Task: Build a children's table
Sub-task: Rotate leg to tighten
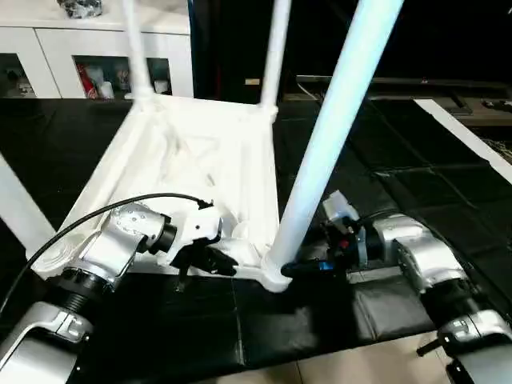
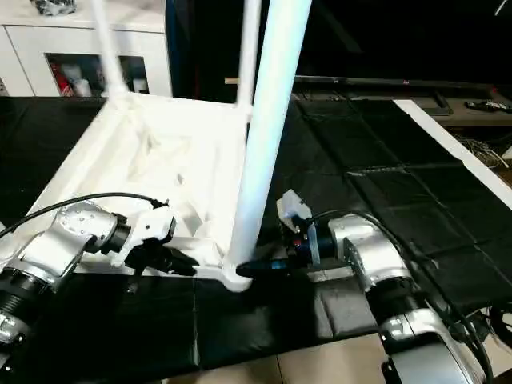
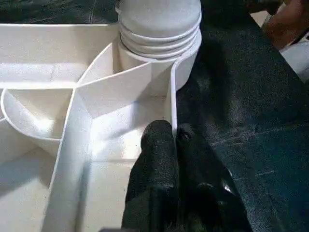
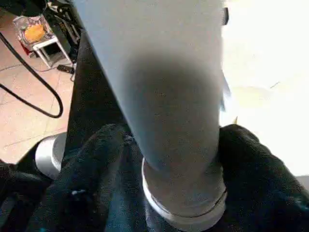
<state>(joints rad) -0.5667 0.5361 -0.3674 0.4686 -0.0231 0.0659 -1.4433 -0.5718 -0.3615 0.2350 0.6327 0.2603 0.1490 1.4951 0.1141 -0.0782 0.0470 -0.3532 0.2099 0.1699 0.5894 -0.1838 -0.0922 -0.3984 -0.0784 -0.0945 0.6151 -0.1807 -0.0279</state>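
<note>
The children's table lies upside down on a black mat, its ribbed white top [image 1: 200,160] facing up. Legs stand in its corner sockets: the near right leg [image 1: 336,120], two far legs [image 1: 134,48] [image 1: 274,48], and one at the left edge [image 1: 20,208]. My left gripper [image 1: 228,262] is shut on the thin front rim of the top [image 3: 172,96], one finger on each side, close to the near right socket [image 3: 159,29]. My right gripper [image 1: 300,268] reaches in from the right. Its fingers [image 4: 96,159] press both sides of the near right leg [image 4: 164,96] just above the socket.
The black mat [image 1: 400,160] covers the raised work table around the children's table, with a white strip [image 1: 464,136] along its right side. A white cabinet with glass doors [image 1: 48,48] stands at the back left. Pale floor [image 1: 360,364] shows in front of the mat.
</note>
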